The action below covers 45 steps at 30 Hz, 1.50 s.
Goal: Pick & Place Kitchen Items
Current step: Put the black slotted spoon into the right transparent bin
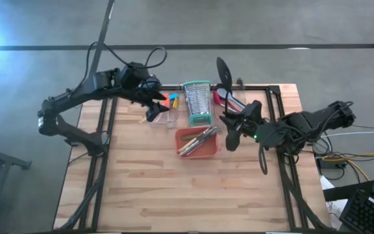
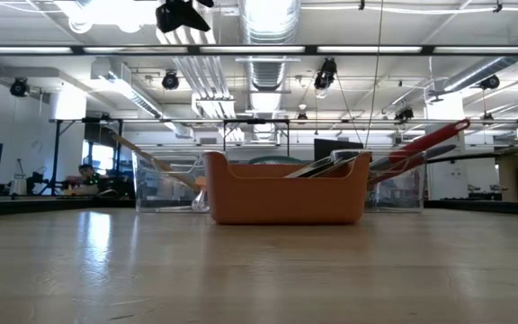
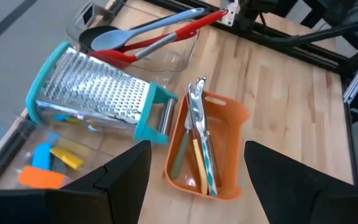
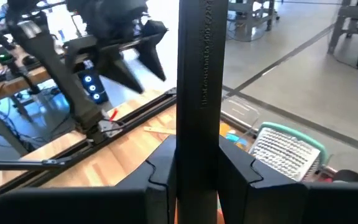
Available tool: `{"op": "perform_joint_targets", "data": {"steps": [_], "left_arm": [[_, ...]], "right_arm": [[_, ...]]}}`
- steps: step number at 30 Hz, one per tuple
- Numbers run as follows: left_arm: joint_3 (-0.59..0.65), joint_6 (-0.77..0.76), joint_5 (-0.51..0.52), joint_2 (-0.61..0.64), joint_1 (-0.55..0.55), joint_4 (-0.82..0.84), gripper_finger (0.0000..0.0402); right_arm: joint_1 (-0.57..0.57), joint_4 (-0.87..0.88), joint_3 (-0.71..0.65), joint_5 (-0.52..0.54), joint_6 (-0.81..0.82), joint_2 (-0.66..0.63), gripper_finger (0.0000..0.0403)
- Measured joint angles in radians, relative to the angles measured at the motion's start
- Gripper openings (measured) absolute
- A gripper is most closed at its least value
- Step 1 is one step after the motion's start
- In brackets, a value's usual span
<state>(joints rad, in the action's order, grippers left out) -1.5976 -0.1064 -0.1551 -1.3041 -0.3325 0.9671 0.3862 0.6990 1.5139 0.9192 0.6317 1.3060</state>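
We see the right claw [image 1: 234, 132] at the right end of the orange tray [image 1: 208, 151], clenched on the handle of a black spoon [image 1: 224, 70]. In the right wrist view that handle [image 4: 199, 81] stands straight up between the two fingers [image 4: 161, 165], pinched on both sides. From above, the spoon's bowl stands high over the claw, so the spoon hangs in the air rather than lying in any bin.

The left claw [image 1: 153, 112] hovers over the clear bin [image 1: 163, 120] at the left of the steel grater [image 1: 197, 103], its fingers [image 3: 126, 171] spread apart with nothing between them. Below it lie the orange, blue and yellow handled tools [image 3: 51, 163] in that bin (just beside the grater, not touching the claw).

In the tray we make out several slim utensils [image 3: 199, 134] lying lengthwise. A red spoon [image 3: 160, 40] and a grey spatula [image 3: 145, 31] rest in the bin [image 3: 166, 59] on the grater's other side.
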Motion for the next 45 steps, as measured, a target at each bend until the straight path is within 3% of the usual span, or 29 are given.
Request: {"op": "perform_joint_targets", "data": {"steps": [7,15,21,27,31,45], "left_arm": [[0.26,-0.144,0.0,0.198,0.007,-0.156,0.0264],[0.602,-0.31,-0.01,0.417,0.03,-0.543,0.0264],[0.761,-0.392,-0.01,0.475,0.029,-0.801,0.0264],[0.81,-0.418,-0.009,0.474,0.029,-0.9,0.0264],[0.811,-0.418,-0.009,0.467,0.029,-0.914,0.0264],[0.811,-0.443,-0.015,0.463,0.029,-0.939,0.0264]], "right_arm": [[-0.071,0.074,0.0,-0.058,0.01,-0.042,0.0066],[-0.342,0.277,0.0,-0.338,0.061,-0.059,0.0065],[-0.629,0.415,-0.001,-0.654,0.023,-0.054,0.0066],[-0.851,0.488,-0.001,-0.898,-0.036,-0.015,0.0065],[-0.939,0.56,-0.001,-0.981,-0.075,0.049,0.0066],[-1.009,0.847,-0.002,-1.042,-0.217,0.303,0.0065]]}}
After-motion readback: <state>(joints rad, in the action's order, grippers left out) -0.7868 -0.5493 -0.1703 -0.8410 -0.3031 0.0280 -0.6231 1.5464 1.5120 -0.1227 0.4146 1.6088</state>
